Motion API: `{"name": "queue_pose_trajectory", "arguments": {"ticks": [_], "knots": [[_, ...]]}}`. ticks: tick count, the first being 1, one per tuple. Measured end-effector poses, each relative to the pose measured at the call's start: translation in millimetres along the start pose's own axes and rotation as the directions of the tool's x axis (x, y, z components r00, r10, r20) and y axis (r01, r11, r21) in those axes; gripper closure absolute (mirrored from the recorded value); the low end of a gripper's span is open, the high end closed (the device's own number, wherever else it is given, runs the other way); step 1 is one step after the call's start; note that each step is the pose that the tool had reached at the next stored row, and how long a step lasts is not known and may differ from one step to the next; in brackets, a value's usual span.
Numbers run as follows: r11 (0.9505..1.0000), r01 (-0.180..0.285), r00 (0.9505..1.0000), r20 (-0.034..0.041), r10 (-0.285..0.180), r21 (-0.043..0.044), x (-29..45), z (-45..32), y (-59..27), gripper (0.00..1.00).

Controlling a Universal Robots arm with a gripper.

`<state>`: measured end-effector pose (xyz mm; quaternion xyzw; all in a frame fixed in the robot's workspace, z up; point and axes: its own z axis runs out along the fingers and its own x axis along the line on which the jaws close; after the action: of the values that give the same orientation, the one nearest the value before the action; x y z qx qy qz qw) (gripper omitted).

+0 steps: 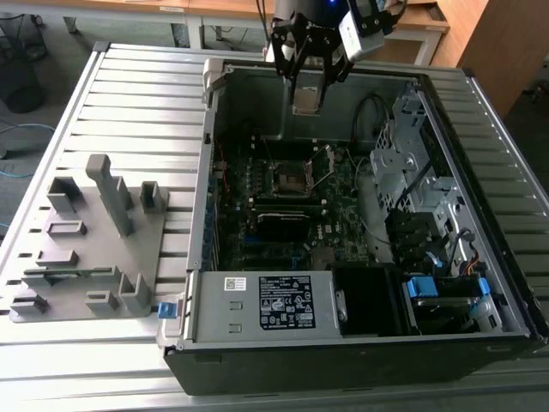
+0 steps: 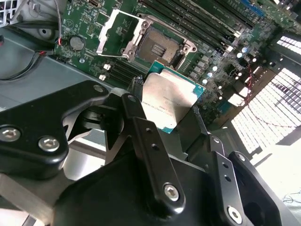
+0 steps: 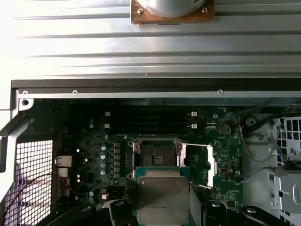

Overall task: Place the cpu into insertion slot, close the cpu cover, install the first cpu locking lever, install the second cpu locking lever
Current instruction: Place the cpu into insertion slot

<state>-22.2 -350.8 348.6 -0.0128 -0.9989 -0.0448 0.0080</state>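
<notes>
Pincer (image 1: 309,90) is clamped on the cpu (image 3: 162,200), with its fingers (image 2: 146,136) gripping two opposite edges. I see the chip held up above the open computer case (image 1: 463,257), apart from the board. Below it, the insertion slot (image 2: 157,47) sits bare and the cpu cover (image 2: 117,30) is flipped open beside it. The case rests on the slatted bench (image 1: 137,103).

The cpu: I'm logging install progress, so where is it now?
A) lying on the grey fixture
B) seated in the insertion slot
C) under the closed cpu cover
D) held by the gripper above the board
D: the cpu sits in the gripper, clear of the board, while the insertion slot is bare and the cpu cover stands open.
</notes>
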Motion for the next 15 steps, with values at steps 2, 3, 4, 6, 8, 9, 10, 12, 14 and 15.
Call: {"name": "queue_pose_trajectory", "arguments": {"ticks": [2, 3, 4, 6, 8, 9, 10, 12, 14, 15], "knots": [[1.0000, 0.000, 1.0000, 0.0001, 0.000, 0.0000, 0.0, 3.4, -0.3, 0.46], [1.0000, 0.000, 1.0000, 0.0001, 0.000, -0.0001, 0.0, 4.6, -0.4, 0.46], [1.0000, 0.000, 1.0000, 0.0001, 0.000, 0.0001, -0.1, 5.1, -0.4, 0.46], [1.0000, 0.000, 1.0000, 0.0000, 0.000, 0.0003, 0.0, 5.1, -0.5, 0.46], [1.0000, 0.000, 1.0000, 0.0001, 0.000, 0.0001, 0.0, 5.2, -0.5, 0.46], [1.0000, 0.000, 1.0000, 0.0001, 0.000, 0.0001, 0.0, 5.2, -0.5, 0.46], [1.0000, 0.000, 1.0000, 0.0001, 0.000, 0.0001, 0.0, 5.3, -0.5, 0.46], [1.0000, 0.000, 1.0000, 0.0003, 0.000, -0.0004, -0.1, 6.5, -0.6, 0.46], [1.0000, 0.000, 1.0000, 0.0002, 0.000, 0.0000, -0.1, 8.9, -0.8, 0.46], [1.0000, 0.000, 1.0000, 0.0002, 0.000, 0.0000, -0.1, 10.1, -0.9, 0.46]]}}
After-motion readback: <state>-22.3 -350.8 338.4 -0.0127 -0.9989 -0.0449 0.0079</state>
